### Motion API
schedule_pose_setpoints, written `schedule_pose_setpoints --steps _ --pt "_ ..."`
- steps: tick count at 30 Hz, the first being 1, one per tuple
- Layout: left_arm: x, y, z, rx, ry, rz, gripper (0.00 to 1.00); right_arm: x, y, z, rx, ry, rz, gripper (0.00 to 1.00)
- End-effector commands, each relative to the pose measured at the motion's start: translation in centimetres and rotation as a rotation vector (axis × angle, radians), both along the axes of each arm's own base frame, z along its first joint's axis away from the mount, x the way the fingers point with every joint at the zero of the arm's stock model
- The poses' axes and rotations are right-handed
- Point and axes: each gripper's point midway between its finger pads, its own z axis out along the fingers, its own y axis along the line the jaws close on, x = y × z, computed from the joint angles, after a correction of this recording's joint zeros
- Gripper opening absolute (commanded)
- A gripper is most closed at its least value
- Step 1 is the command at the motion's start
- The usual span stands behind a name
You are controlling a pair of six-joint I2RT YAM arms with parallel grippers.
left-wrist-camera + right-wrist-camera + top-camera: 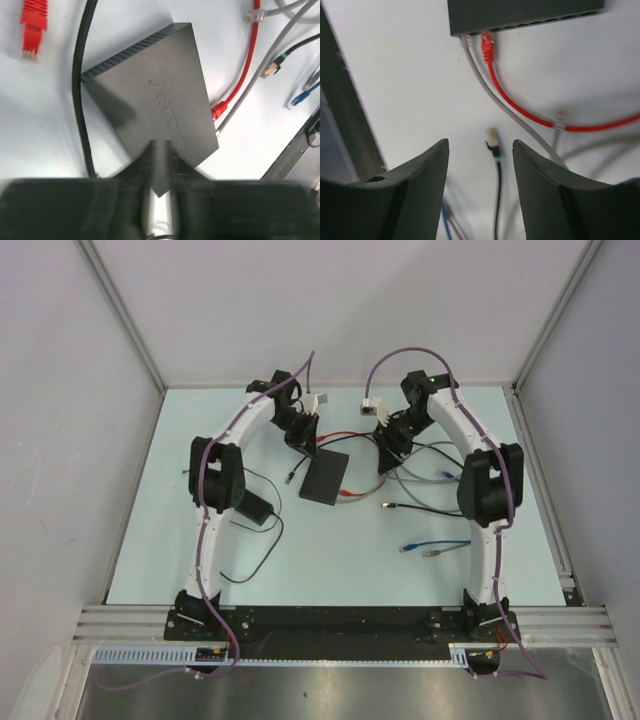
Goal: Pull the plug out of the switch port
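right claw (pixel 480 149) open, empty; red plug (pixel 487 46) in switch (pixel 520 12) straight ahead, right arm nearer; left claw (pixel 161 172) closed, empty

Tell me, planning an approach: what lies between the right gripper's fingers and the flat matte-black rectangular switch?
Right wrist view: a black cable's loose plug, a grey cable, a red cable.

Overhead plus wrist close-ups (switch (pixel 325 477) shared)
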Motion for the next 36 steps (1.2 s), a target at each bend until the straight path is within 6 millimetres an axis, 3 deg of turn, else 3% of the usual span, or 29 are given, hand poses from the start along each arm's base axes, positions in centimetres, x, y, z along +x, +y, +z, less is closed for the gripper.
schedule_pose_setpoints --steps 1,4,8,14,15,20,23,28,36 --pt "-0.3 1.1 3.8 -0.042 -0.053 0.000 0.03 -0.4 4.2 -0.4 0.216 0.381 -0.231 0.60" --pt "-1.3 1.4 3.4 -0.067 0.000 0.003 0.00 -0.5 5.7 -2.4 0.195 0.417 -0.204 0.61" --pt "-2.3 1.8 2.6 -0.080 0.047 0.001 0.00 -0.1 7.3 -3.5 0.238 0.506 -0.229 0.65" --pt "-4.2 2.1 0.6 -0.104 0.141 -0.026 0.00 1.4 8.2 -5.9 0.300 0.481 -0.323 0.66" --pt "-4.5 2.0 0.6 -0.116 0.152 -0.034 0.00 2.3 8.5 -6.3 0.326 0.440 -0.322 0.65" --pt "-5.4 1.2 1.9 -0.197 0.178 -0.066 0.00 2.4 9.0 -8.8 0.333 0.479 -0.348 0.59" --pt "-5.7 1.2 1.8 -0.203 0.192 -0.068 0.00 2.3 9.1 -10.2 0.324 0.481 -0.338 0.57" --pt "-6.6 1.6 -0.9 -0.154 0.255 -0.061 0.00 1.5 9.5 -11.9 0.303 0.472 -0.286 0.55" --pt "-6.7 1.3 -1.7 -0.126 0.256 -0.067 0.00 -0.2 9.2 -13.7 0.280 0.512 -0.220 0.48"
